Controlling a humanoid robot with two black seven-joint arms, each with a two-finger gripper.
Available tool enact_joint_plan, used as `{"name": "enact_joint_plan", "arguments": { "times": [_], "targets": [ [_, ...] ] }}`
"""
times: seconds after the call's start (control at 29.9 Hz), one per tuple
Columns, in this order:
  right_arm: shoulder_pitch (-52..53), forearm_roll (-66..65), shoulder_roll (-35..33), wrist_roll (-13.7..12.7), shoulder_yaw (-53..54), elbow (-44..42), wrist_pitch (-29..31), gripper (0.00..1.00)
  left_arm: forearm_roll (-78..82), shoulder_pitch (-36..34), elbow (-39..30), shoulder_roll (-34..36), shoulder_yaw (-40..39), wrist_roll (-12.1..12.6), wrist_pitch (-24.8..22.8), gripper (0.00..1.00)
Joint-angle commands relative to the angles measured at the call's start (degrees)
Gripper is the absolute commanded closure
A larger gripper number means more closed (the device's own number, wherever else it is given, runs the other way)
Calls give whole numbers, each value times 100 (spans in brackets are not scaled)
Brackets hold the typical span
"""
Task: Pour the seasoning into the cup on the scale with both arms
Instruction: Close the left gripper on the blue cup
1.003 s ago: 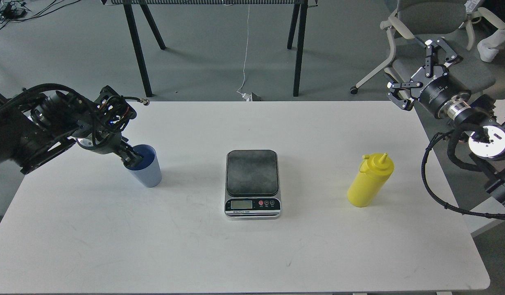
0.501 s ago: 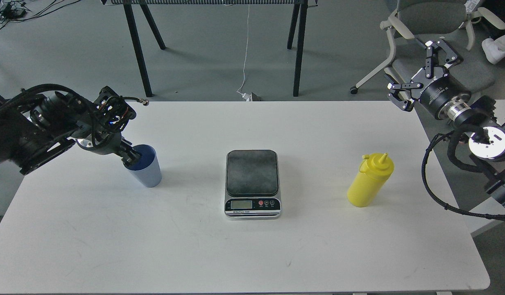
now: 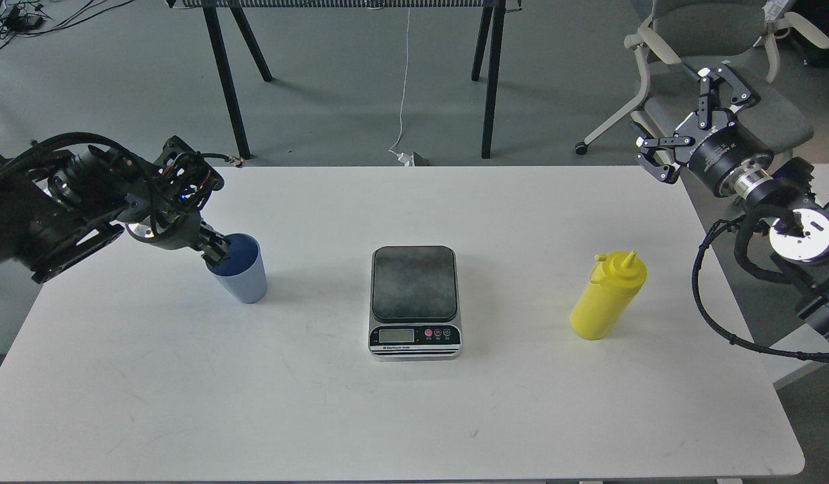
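A: Grey floor behind, office chair far right. White table w/ digital scale mid, well right of L gripper.
B: L gripper?
A: Pinching rim of light-blue cup, one finger inside.
B: R gripper?
A: Spread wide, holding nothing; yellow squeeze bottle below-left of it, well apart.

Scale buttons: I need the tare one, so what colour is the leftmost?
Red, on the scale front beside the LCD; head view shows it.
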Motion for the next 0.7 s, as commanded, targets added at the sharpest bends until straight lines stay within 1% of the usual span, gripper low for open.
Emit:
{"name": "enact_joint_plan", "arguments": {
  "times": [0.0,0.57,0.67],
  "targets": [
    [-34,0,0,0,0,0,0,1,-12,33,-21,0,5,0,0,94],
    [-51,0,9,0,0,0,0,1,-187,-19,-21,17,5,0,-27,95],
    [-60,0,9,0,0,0,0,1,-187,-54,-21,26,-21,0,-132,95]
  ]
}}
